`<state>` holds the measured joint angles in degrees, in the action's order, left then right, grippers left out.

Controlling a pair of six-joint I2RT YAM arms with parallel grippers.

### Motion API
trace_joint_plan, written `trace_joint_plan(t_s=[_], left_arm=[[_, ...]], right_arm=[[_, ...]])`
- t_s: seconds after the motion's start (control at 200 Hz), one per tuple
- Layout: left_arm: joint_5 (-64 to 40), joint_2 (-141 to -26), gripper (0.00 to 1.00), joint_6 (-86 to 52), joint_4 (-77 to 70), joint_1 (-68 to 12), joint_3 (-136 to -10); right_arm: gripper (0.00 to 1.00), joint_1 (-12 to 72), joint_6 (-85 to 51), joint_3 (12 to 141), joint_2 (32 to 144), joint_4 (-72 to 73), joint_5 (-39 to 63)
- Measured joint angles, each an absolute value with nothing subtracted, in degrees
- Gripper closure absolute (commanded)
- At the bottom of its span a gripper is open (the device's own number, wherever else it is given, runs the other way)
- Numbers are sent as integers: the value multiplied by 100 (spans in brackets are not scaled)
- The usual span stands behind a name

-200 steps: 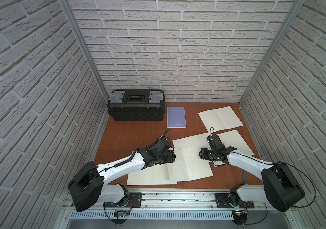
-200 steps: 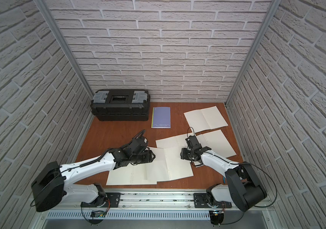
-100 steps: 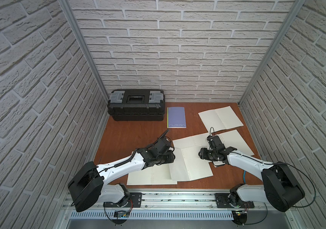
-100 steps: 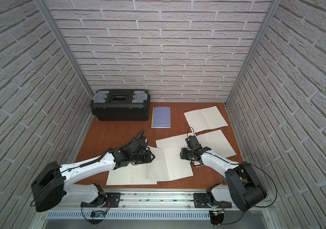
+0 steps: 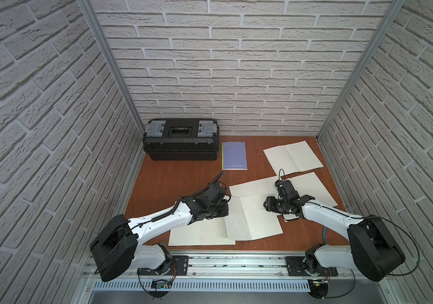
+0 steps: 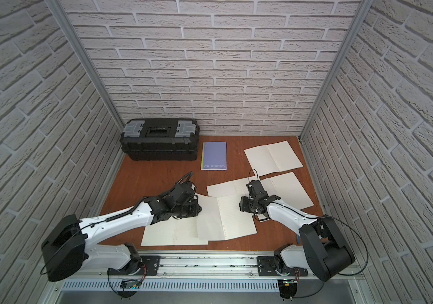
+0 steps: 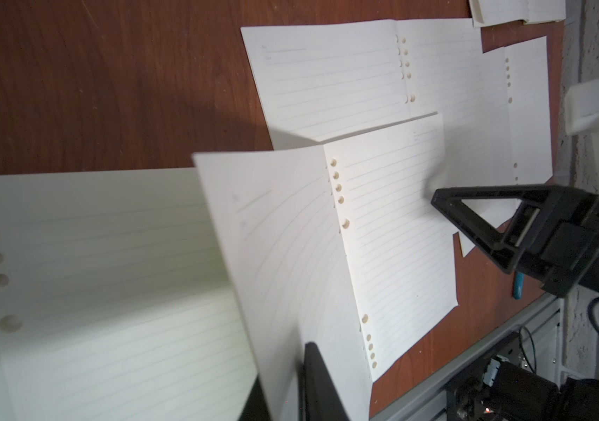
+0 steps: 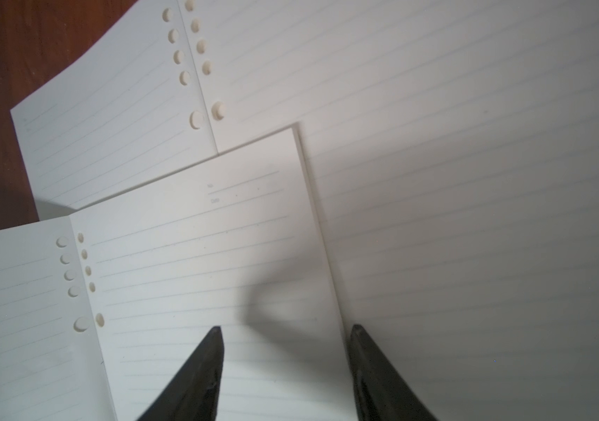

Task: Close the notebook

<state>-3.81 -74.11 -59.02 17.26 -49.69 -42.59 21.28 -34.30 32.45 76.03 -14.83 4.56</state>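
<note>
Brown tabletop [image 5: 173, 181]; cream lined notebook [image 5: 257, 218], one page [image 7: 272, 237] gripped by left end effector [image 7: 285, 390], right end effector [image 8: 286, 328] open.

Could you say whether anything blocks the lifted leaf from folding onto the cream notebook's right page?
Yes: the right gripper, jaws open, sits over the right page of the open cream lined notebook, where the leaf pinched by the left gripper must land.

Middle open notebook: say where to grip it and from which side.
Pinch the left half at its free outer edge, from the robot's left: it stands tilted up, thin, hinged at the punched fold beside the flat right page.
</note>
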Motion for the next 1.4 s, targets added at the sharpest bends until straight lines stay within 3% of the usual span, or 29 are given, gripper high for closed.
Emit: trace_joint_plan(t_s=[1.175,1.4], left_arm=[[-908,-7454,90,-5054,2237,-3472,-4781],[-996,-7459,85,-4998,2235,-3470,-4860]], right_arm=[[45,2285,-3371,3881,8427,-1212,930],[45,2401,-3389,3841,8427,-1127,1035]])
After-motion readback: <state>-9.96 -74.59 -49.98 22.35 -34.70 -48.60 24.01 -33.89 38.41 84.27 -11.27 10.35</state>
